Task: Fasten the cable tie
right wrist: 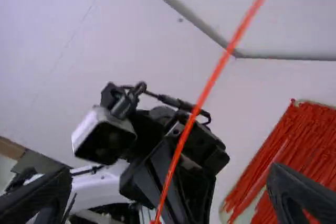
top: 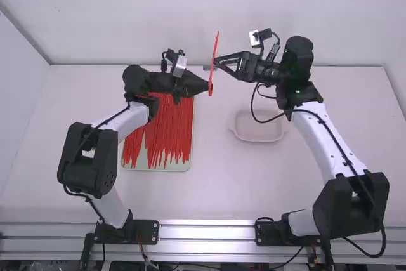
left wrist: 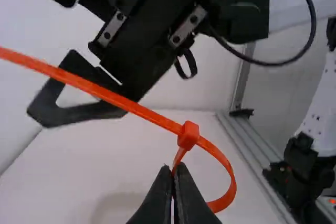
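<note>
A red cable tie [top: 214, 61] stands nearly upright above the table's far middle. Its tail passes through its head [left wrist: 188, 134], forming a small loop [left wrist: 229, 184]. My left gripper [top: 204, 84] is shut on the tie just below the head, its fingers [left wrist: 163, 192] pressed together on the strap. The free tail [right wrist: 220, 66] runs up between the widely spread fingers [right wrist: 37, 198] of my right gripper [top: 213, 66], which is open around the strap without pinching it. The right gripper faces the left gripper [right wrist: 178, 156] from close by.
A bundle of several loose red cable ties [top: 162, 128] lies on a pale tray [top: 184, 167] under the left arm. A shallow white dish [top: 257, 132] sits below the right arm. A metal rail [top: 203, 228] borders the table's near edge.
</note>
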`<state>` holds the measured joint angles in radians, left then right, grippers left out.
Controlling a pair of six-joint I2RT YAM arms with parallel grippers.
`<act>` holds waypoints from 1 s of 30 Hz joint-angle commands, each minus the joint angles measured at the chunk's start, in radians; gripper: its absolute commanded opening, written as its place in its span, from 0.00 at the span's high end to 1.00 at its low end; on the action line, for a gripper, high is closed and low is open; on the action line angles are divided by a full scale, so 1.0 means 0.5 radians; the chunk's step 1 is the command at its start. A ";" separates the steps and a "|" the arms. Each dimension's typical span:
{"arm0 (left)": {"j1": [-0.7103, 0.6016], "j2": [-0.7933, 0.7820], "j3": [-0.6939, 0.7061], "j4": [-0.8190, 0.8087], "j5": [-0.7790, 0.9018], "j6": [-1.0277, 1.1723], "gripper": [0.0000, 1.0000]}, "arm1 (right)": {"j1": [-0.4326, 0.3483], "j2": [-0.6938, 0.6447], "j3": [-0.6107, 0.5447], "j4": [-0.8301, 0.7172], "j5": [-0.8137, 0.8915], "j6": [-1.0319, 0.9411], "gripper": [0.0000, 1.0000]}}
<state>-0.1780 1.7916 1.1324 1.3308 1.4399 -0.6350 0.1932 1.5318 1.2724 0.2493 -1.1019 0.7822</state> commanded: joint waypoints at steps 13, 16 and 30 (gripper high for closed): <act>-0.039 0.007 0.173 0.021 0.008 -0.345 0.97 | 0.072 -0.043 0.044 -0.082 -0.040 -0.108 0.63; -0.043 0.007 0.173 0.020 0.038 -0.336 0.97 | 0.073 -0.043 0.044 -0.082 -0.040 -0.089 0.66; -0.050 0.007 0.172 -0.134 -0.081 -0.294 0.17 | 0.047 -0.043 0.044 -0.143 0.003 -0.185 1.00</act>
<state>-0.1913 1.7924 1.1942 1.2781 1.4460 -0.7929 0.2298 1.5291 1.2724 0.1894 -1.1137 0.7246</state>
